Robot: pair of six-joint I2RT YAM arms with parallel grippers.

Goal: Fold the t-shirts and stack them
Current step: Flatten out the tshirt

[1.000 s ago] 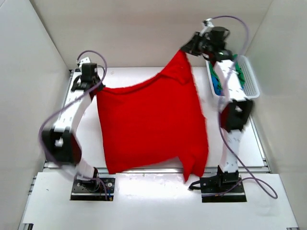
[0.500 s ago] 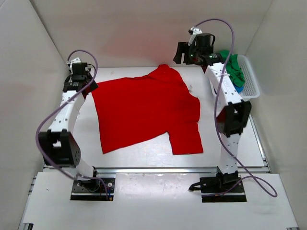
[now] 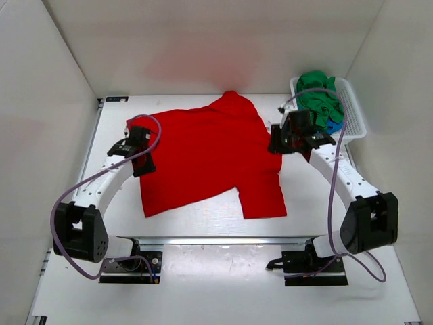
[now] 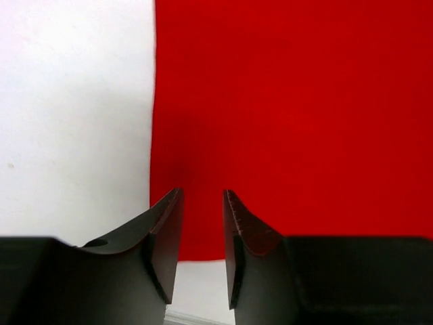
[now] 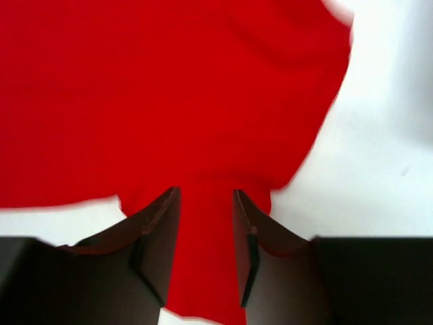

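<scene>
red shirt: (image 3: 203,159) down flat on the worktop (image 3: 122,203) now, roughly mid-worktop, spread out with one sleeve poking toward the near side. A second ago it was hanging in the air between both arms, so that was the lay-down.

what changed: both arms let go, then came down over the cloth. They were clamped tight a second ago, not anymore.

left gripper: (image 4: 203,200) low over the shirt's left edge, jaws a narrow gap apart, red cloth under them. Doesn't look like it's got hold of anything.

right gripper: (image 5: 206,196) over the shirt's right side by the sleeve, jaws part-way apart with red showing in the gap. Picture's blurry, so I can't tell if it's pinching any.

green shirt: (image 3: 318,95) bunched up in the basket (image 3: 355,115) at the far right, with the blue shirt (image 3: 335,125) peeking out beside it.

what it means: my guess is spreading is done and the first fold is up next, each arm lining up on its own side. Nothing's folded or stacked yet, so it's early days.
</scene>
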